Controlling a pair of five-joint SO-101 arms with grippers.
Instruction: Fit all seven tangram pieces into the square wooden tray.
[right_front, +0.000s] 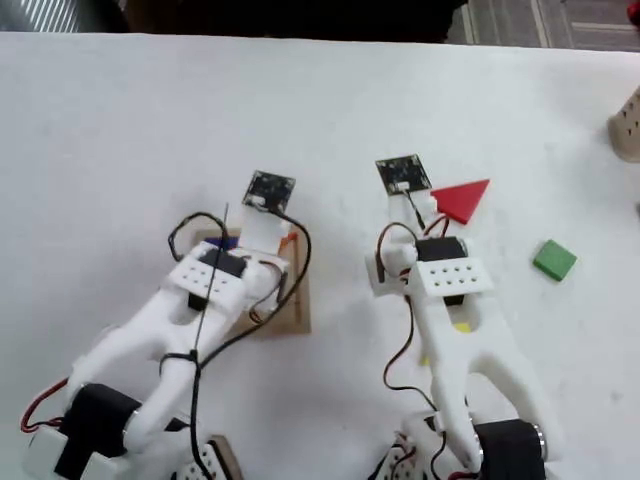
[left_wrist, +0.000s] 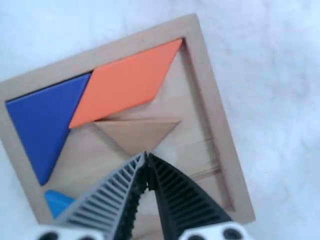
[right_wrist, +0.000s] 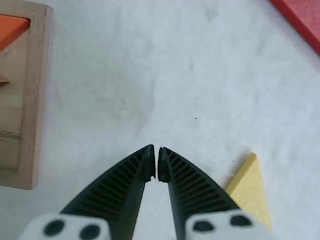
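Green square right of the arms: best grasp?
Likely best: come straight down on the green square and close the right pincer across two opposite flat sides. It lies flat, alone on the table, its parallel edges turned diagonal, so rotate the wrist to match.

The high camera looks steeply down over the tabletop (right_front: 120, 120), with my arms entering at the bottom. Wrist cameras peer close past my left gripper (left_wrist: 146, 165) and right gripper (right_wrist: 155, 162); both catch the rim of the tray (left_wrist: 219, 115).
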